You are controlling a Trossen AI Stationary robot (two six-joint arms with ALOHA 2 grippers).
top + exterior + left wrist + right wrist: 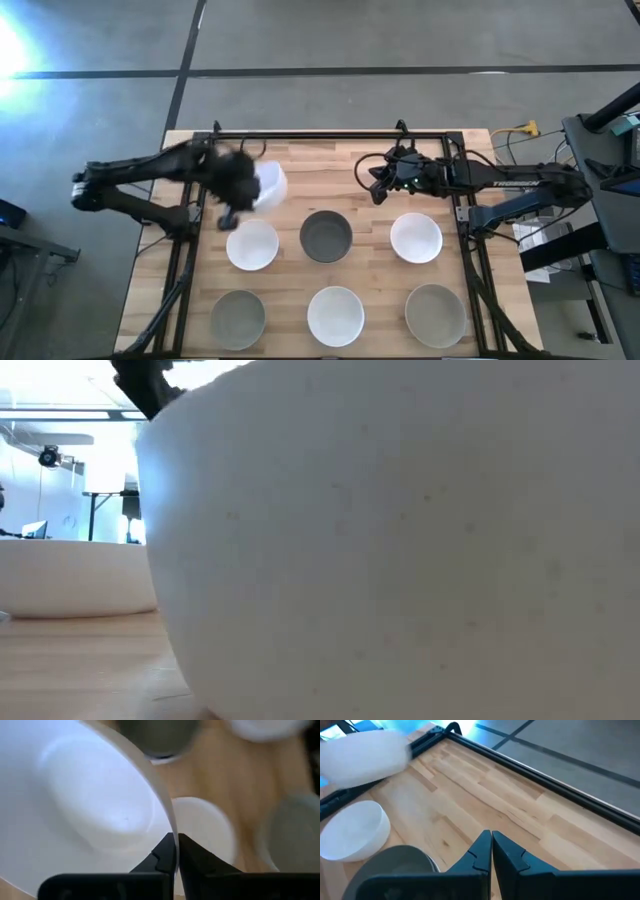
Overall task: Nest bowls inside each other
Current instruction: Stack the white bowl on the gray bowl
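Observation:
My left gripper [252, 192] is over the table's far left part, shut on a white bowl [270, 185]. That bowl shows as a pale blur [365, 755] in the right wrist view. Six other bowls rest on their bases in two rows. The middle row holds a white bowl [252, 244], a dark grey one [326, 236] and a white one [416, 237]. The near row holds a grey-green bowl [238, 318], a white one [335, 315] and a grey-green one [435, 314]. My right gripper [378, 187] hovers shut over bare wood at the far right, fingertips together [491, 847]. My left gripper pinches the white bowl's rim [171, 832], one finger [161, 860] on the inner side and the other finger [195, 860] on the outer side. The bowl is lifted clear of the table and tilted, its hollow [90, 805] facing the wrist camera.
A black frame rail [330, 135] runs along the table's far edge, with side rails [465, 250] at left and right. In the low view a white bowl [400, 540] fills most of the picture, with another white bowl [70, 575] behind it. Bare wood [520, 805] lies before my right gripper.

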